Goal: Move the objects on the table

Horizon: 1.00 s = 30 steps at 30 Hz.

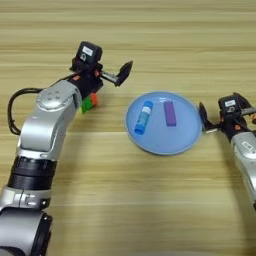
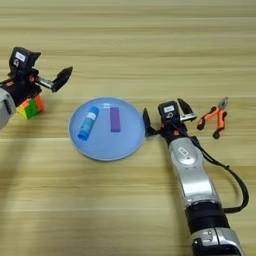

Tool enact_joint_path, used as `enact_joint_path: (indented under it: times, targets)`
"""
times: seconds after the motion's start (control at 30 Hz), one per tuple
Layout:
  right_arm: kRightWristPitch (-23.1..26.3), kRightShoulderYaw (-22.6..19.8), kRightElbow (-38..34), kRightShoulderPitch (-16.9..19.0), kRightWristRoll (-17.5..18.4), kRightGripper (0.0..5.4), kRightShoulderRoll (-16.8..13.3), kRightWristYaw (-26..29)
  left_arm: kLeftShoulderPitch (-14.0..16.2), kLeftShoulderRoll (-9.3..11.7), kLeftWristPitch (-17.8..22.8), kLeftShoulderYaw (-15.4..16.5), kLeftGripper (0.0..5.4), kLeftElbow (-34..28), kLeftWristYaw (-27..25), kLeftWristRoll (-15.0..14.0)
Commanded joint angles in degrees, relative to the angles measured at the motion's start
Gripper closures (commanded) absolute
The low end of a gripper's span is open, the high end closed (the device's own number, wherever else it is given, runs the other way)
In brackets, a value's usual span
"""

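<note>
Right eye view is showing the left claw (image 2: 50, 82) hovering open above the puzzle cube (image 2: 31, 107) at left, likely needing descent, while the right claw (image 2: 164, 116) is idling open, empty, beside the plate (image 2: 107, 148).

Bare table (image 2: 125, 210) lies open below the plate (image 2: 100, 150); pliers (image 2: 214, 117) seemingly crowd the right pincer (image 2: 165, 115).

One wooden table (image 2: 130, 40) carries one round light-blue plate (image 2: 100, 147). On it lie one blue tube (image 2: 88, 123) and one purple block (image 2: 115, 119). There is one multicolour puzzle cube (image 2: 30, 107), one pair of orange-handled pliers (image 2: 214, 116), and two robot arms.
</note>
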Motion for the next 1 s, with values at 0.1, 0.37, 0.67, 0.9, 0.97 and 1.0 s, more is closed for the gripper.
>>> enact_joint_path:
  times: [0.1,0.37,0.67,0.9,0.97,1.0]
  targets:
    - [2.50,0.53,-2.70,0.68,-0.77,0.01,0.75,-1.17,2.52,3.34,10.03,-1.45,0.00,-8.37,-3.25,-2.82]
    - [3.81,0.81,-4.25,0.69,-1.48,0.01,1.69,-1.85,2.42,4.80,21.18,-2.99,0.00,-13.16,-6.75,-7.79]
    - [5.09,0.94,-6.21,0.99,-1.95,0.01,2.47,-2.42,1.53,3.29,25.88,-4.63,0.00,-11.16,-6.55,-9.95]
    - [5.67,0.64,-7.12,1.16,-2.09,0.01,2.70,-2.60,1.42,1.61,27.15,-7.67,0.00,-9.81,-6.30,-9.73]
    - [5.76,0.60,-7.22,1.10,-2.10,0.01,2.79,-2.67,1.20,1.50,27.14,-8.10,0.00,-9.50,-6.20,-9.42]
    - [5.79,0.62,-7.25,1.07,-2.12,0.01,2.86,-2.73,1.20,1.44,27.04,-8.32,0.00,-9.31,-6.20,-9.31]
